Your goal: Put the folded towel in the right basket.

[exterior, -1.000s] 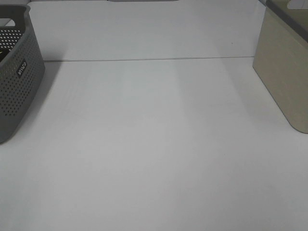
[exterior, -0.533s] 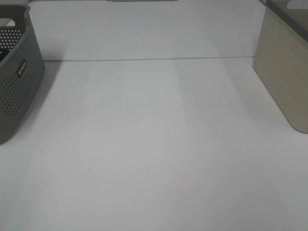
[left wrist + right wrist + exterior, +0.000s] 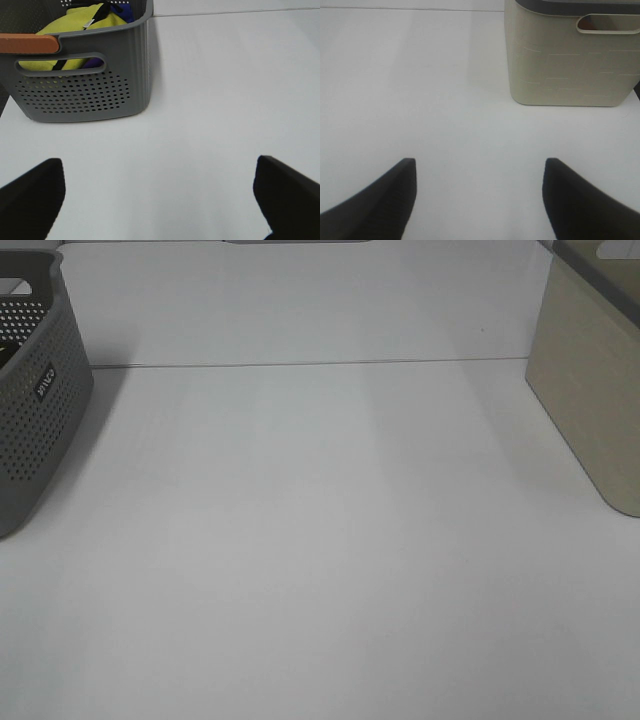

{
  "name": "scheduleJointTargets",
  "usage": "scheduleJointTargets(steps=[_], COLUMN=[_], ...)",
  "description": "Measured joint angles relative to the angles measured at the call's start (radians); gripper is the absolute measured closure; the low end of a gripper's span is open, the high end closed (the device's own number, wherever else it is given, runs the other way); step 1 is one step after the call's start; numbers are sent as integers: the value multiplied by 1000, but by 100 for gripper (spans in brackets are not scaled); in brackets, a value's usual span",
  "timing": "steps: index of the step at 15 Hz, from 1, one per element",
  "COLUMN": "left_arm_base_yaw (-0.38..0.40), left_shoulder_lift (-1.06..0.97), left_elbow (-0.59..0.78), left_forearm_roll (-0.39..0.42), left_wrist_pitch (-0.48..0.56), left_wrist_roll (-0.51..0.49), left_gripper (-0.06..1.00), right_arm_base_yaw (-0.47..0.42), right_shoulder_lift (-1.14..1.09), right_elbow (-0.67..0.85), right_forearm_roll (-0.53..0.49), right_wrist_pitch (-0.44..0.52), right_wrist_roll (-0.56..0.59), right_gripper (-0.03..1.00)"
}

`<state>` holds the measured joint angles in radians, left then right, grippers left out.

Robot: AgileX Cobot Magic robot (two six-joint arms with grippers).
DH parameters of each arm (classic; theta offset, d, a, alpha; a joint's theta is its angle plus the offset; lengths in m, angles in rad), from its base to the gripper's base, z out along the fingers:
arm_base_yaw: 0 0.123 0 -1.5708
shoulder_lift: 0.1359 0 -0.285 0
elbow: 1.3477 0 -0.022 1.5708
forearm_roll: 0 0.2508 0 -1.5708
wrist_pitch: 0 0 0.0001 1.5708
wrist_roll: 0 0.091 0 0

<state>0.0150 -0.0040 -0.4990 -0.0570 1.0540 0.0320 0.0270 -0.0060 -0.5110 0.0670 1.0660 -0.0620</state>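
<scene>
The right basket [image 3: 594,370] is beige with a grey rim, at the table's far right edge; it also shows in the right wrist view [image 3: 571,55]. I cannot see inside it. No folded towel lies on the table. The grey perforated left basket [image 3: 35,390] holds yellow and blue cloth [image 3: 75,22], seen in the left wrist view. My left gripper [image 3: 160,200] is open and empty over bare table in front of the grey basket [image 3: 85,85]. My right gripper [image 3: 477,200] is open and empty, short of the beige basket. Neither gripper shows in the exterior view.
The white table [image 3: 320,540] has a seam line [image 3: 300,364] across the back. An orange strip [image 3: 29,43] lies on the grey basket's rim.
</scene>
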Motion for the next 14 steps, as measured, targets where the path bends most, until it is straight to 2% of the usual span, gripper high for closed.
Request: scheduleJointTargets(steps=[14], left_arm_base_yaw=[0], left_shoulder_lift=[0], left_elbow=[0], left_forearm_roll=[0], left_wrist_pitch=[0], left_wrist_roll=[0], left_gripper=[-2], right_arm_base_yaw=[0], right_shoulder_lift=[0], right_elbow=[0], right_forearm_roll=[0], right_wrist_pitch=[0], right_wrist_roll=[0], right_gripper=[29])
